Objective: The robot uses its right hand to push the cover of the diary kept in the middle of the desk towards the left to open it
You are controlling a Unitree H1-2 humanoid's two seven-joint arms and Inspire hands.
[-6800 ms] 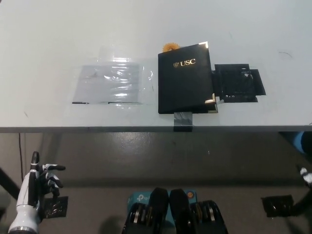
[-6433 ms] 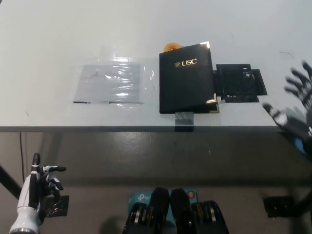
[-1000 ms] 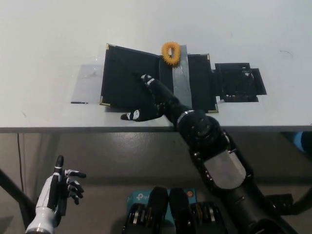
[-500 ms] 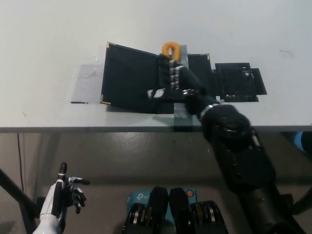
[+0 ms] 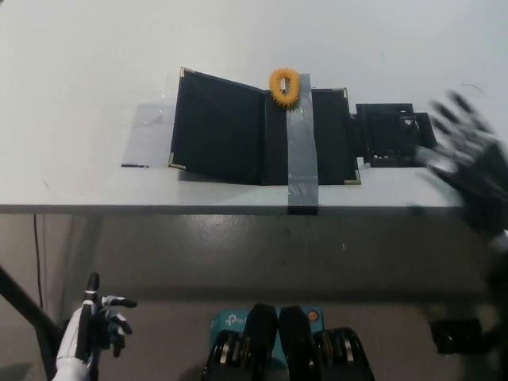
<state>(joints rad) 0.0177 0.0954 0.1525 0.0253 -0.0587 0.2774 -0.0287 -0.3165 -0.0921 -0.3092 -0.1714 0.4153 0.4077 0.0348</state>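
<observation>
Diary: we see the diary (image 5: 262,127) lying open in the middle of the desk (image 5: 95,55), near the front edge. It is a flat black rectangle with small gold corner pieces.
Cover: the cover (image 5: 218,125) is swung over to the left and lies nearly flat, its surface matt and dark, its far corner a little raised.
Right half: the right half of the diary is also black and matt; we cannot make out any writing on it.
Tape: a strip of grey tape (image 5: 302,147) with a dull sheen runs straight down the right half and over the front edge of the desk.
Ring: an orange ring (image 5: 284,86) with a bumpy, knobbly rim sits at the top of the diary, at the upper end of the tape.
Plastic sheet: a clear, crinkled plastic sheet (image 5: 147,135) lies flat on the desk just left of the cover, partly under it.
Black tray: we see a low black tray (image 5: 385,133) touching the diary's right edge; its inside is dark and we cannot tell what lies in it.
Desk: the top is smooth and pale, with a straight front edge.
Right hand: the right hand (image 5: 468,163) is blurred at the right edge, over the desk top and apart from the diary, fingers spread and holding nothing.
Left hand: the left hand (image 5: 91,321) rests low at the lower left, below the desk, fingers loosely apart and empty.
</observation>
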